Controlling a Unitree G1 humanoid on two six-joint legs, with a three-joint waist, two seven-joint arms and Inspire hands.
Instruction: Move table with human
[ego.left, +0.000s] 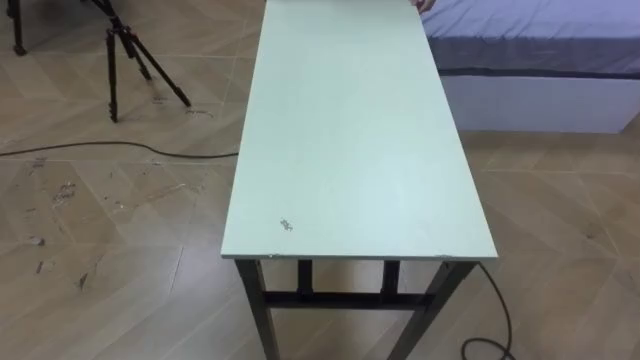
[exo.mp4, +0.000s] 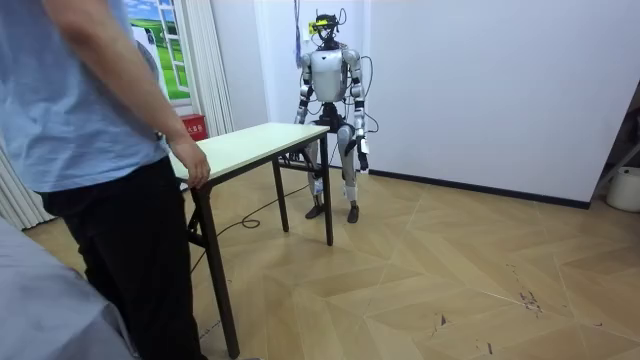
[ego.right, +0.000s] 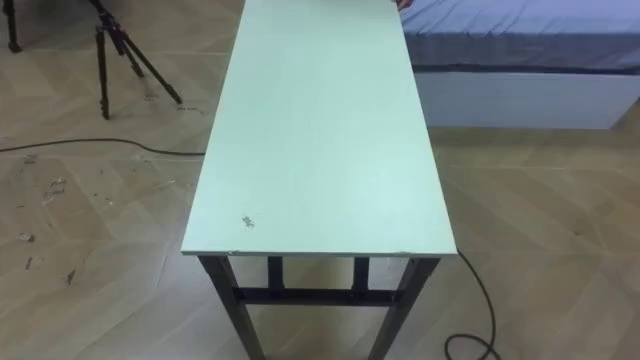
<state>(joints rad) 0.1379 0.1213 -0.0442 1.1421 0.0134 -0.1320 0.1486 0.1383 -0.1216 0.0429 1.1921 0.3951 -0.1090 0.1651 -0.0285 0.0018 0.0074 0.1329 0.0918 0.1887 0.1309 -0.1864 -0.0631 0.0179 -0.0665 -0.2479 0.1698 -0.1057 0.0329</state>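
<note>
Left eye view: table (ego.left: 350, 130) runs lengthwise straight ahead.

Table top (ego.left: 350, 130) is reading pale mint-white, with a small dark speck (ego.left: 286, 224); legs (ego.left: 255, 300) are showing black. Floor (ego.left: 100, 250) is showing tan herringbone wood. Tripod (ego.left: 112, 60) is reading black. Bed cover (ego.left: 530, 35) is showing grey-blue over a white base (ego.left: 540, 100). Person (exo.mp4: 70, 90) is wearing a light blue shirt and black trousers (exo.mp4: 130, 250).

A long, narrow table (ego.left: 350, 130) with a pale greenish-white rectangular top and dark metal legs; it stands level on all its legs; a small dark mark sits near its near left corner; its near short end lies just ahead of, and apart from, the robot's lowered left hand (exo.mp4: 362, 160).
</note>
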